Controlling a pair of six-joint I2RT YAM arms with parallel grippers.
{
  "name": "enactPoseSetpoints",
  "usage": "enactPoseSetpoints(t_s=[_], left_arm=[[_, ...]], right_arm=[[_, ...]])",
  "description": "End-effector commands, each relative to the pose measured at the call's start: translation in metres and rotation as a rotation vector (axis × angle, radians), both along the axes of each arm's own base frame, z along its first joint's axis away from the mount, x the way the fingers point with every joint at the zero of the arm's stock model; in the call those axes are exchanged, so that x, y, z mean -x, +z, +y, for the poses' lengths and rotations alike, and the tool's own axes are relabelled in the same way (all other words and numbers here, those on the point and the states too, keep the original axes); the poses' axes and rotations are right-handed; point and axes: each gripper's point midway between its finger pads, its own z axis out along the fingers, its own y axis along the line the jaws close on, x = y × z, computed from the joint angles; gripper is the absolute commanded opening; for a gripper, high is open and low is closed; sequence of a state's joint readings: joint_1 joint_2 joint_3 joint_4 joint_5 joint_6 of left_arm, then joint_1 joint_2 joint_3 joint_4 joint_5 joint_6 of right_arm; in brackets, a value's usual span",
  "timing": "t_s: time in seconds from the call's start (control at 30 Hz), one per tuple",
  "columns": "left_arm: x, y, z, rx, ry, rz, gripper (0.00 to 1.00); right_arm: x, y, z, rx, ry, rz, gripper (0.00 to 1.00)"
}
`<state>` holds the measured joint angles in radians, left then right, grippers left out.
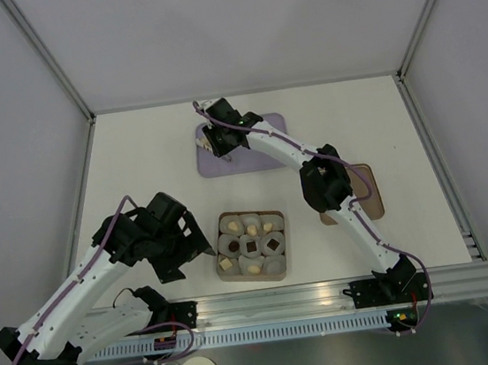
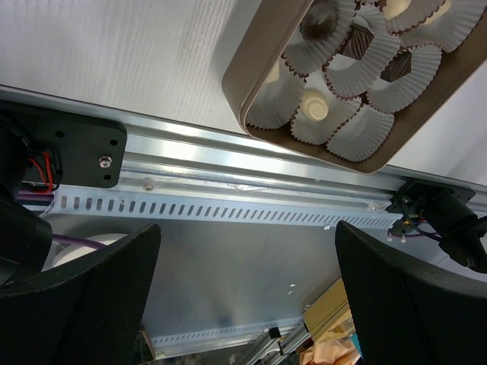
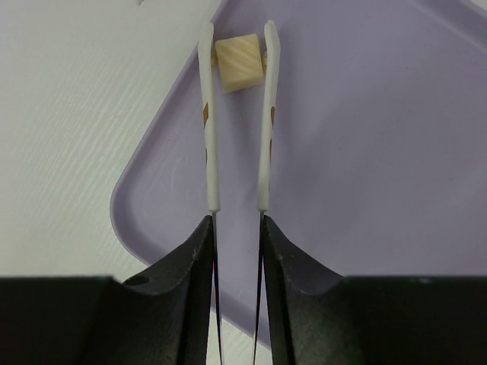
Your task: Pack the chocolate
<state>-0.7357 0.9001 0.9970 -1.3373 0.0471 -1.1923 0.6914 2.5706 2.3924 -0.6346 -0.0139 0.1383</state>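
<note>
The purple tray (image 3: 365, 152) looks like smooth, dull plastic. The chocolate piece (image 3: 239, 63) is pale cream, with little lines pressed into its top. The right gripper (image 3: 238, 32) has thin white fingers (image 3: 211, 129), smooth and hard like plastic. The left gripper (image 2: 247, 228) has black fingers (image 2: 99, 304) with a rough, dotted skin. The table (image 3: 68, 114) is white with fine ridges. The cups (image 2: 365, 76) are crinkly white paper, and the tan box (image 2: 237, 76) looks smooth. The rail (image 2: 228, 179) is shiny bare metal.
</note>
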Motion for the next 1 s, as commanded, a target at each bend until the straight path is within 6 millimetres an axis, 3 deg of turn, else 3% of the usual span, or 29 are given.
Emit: enactPoseSetpoints(t_s=[0.0,0.03,0.1,0.13,0.17,0.2,0.23,0.27,0.3,0.33,0.4,0.43,0.5,0.53,0.57,0.6,0.63,0.67,0.7,0.77,0.83,0.87,0.97], left_arm=[[0.031,-0.004,0.022,-0.071,-0.022,0.109,1.0],[0.033,-0.005,0.024,-0.074,-0.02,0.115,0.99],[0.037,-0.005,0.026,-0.069,-0.012,0.12,1.0],[0.038,-0.007,0.027,-0.069,-0.007,0.125,1.0],[0.039,-0.007,0.026,-0.064,0.003,0.128,1.0],[0.041,-0.007,0.027,-0.057,0.005,0.127,1.0],[0.042,-0.009,0.027,-0.058,0.01,0.135,1.0],[0.043,-0.01,0.026,-0.053,0.014,0.142,1.0],[0.044,-0.011,0.027,-0.055,0.014,0.144,1.0],[0.044,-0.011,0.027,-0.058,0.017,0.148,1.0],[0.044,-0.011,0.027,-0.058,0.011,0.15,1.0],[0.043,-0.011,0.026,-0.061,0.006,0.156,1.0],[0.043,-0.009,0.024,-0.063,-0.015,0.159,1.0],[0.04,-0.006,0.022,-0.063,-0.019,0.158,1.0],[0.038,-0.005,0.021,-0.068,-0.033,0.149,1.0],[0.036,-0.001,0.02,-0.063,-0.039,0.139,1.0],[0.034,0.001,0.019,-0.065,-0.04,0.134,1.0],[0.031,0.002,0.017,-0.068,-0.054,0.132,1.0],[0.03,0.003,0.016,-0.068,-0.061,0.128,1.0],[0.028,0.003,0.016,-0.079,-0.082,0.125,1.0],[0.024,0.004,0.014,-0.078,-0.094,0.111,1.0],[0.023,0.004,0.014,-0.081,-0.105,0.105,1.0],[0.022,0.003,0.013,-0.082,-0.123,0.102,1.0]], right_arm=[[-0.001,0.037,0.012,-0.082,0.025,-0.047,0.08],[0.002,0.06,0.009,-0.101,0.027,-0.069,0.06],[0.016,0.06,0.003,-0.097,0.042,-0.04,0.03],[0.022,0.088,0.0,-0.127,0.049,-0.07,0.02],[0.032,0.082,-0.004,-0.118,0.066,-0.047,0.02],[0.037,0.09,-0.006,-0.123,0.072,-0.053,0.01],[0.044,0.116,-0.011,-0.144,0.078,-0.081,0.0],[0.055,0.113,-0.015,-0.119,0.096,-0.066,0.0],[0.065,0.136,-0.02,-0.132,0.106,-0.089,0.0],[0.073,0.137,-0.025,-0.119,0.111,-0.078,0.01],[0.096,0.145,-0.033,-0.099,0.137,-0.042,0.0],[0.107,0.162,-0.039,-0.107,0.144,-0.052,0.01],[0.136,0.162,-0.052,-0.066,0.168,0.003,0.0],[0.15,0.178,-0.061,-0.071,0.17,-0.003,0.0],[0.173,0.169,-0.07,-0.031,0.182,0.052,0.0],[0.189,0.187,-0.079,-0.054,0.173,0.049,0.0],[0.204,0.189,-0.084,-0.047,0.177,0.065,0.01],[0.233,0.193,-0.095,-0.043,0.181,0.102,0.0],[0.244,0.18,-0.097,-0.003,0.193,0.136,0.0],[0.287,0.179,-0.115,0.01,0.175,0.197,0.0],[0.315,0.186,-0.13,-0.012,0.159,0.219,0.0],[0.334,0.174,-0.136,0.006,0.137,0.273,0.0],[0.369,0.166,-0.149,-0.003,0.12,0.338,0.0]])
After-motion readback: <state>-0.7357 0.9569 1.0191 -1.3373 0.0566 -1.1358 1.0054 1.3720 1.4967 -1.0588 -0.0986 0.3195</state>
